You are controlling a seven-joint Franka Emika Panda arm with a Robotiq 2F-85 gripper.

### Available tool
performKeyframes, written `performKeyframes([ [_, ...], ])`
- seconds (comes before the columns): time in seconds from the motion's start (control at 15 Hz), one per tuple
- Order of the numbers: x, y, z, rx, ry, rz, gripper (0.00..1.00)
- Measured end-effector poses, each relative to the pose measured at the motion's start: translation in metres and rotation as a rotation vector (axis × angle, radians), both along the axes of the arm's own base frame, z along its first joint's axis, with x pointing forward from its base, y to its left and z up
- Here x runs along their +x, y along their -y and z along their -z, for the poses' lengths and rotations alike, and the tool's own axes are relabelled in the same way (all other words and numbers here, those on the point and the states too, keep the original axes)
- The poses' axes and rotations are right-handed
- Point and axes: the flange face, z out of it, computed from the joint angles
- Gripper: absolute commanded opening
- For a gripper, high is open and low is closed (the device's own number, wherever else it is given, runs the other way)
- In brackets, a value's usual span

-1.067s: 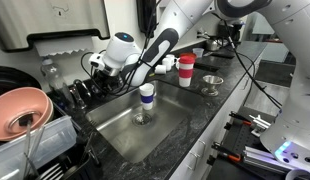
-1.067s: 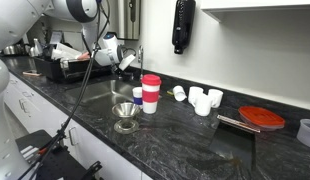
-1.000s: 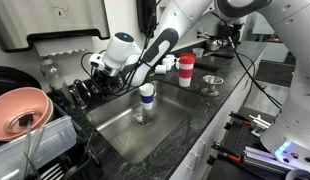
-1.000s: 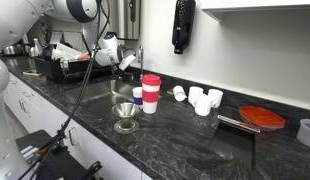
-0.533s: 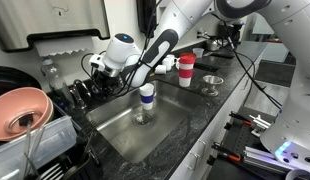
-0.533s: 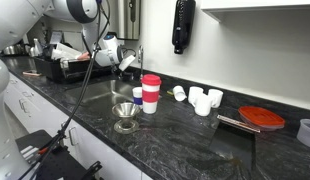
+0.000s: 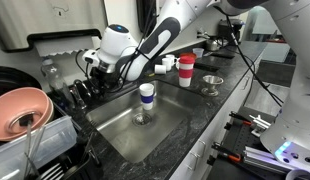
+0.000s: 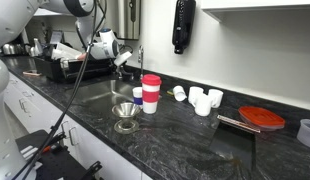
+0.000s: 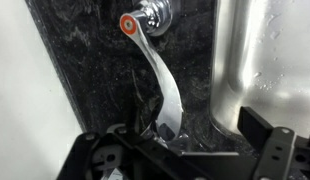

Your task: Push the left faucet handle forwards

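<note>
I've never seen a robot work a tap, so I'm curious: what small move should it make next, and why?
Probably slide the gripper sideways until a finger meets the left faucet handle. In the wrist view the lever's tip lies between the open jaws with a gap on each side, so contact seems needed before any push.

Wrist view: the top edge crops the base of the shiny metal faucet lever (image 9: pixel 160 75); the bottom edge crops the black tool (image 9: pixel 177 130). In an exterior view the white robot arm (image 7: pixel 145 50) hides the lever.
</note>
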Motion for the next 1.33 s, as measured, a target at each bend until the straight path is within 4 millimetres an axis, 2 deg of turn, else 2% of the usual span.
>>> performKeyframes([
  [1.07, -0.003, 0.004, 0.003, -0.015, -0.018, 0.007, 1.0],
  [1.33, 0.0, 0.013, 0.0, -0.059, -0.003, 0.034, 1.0],
])
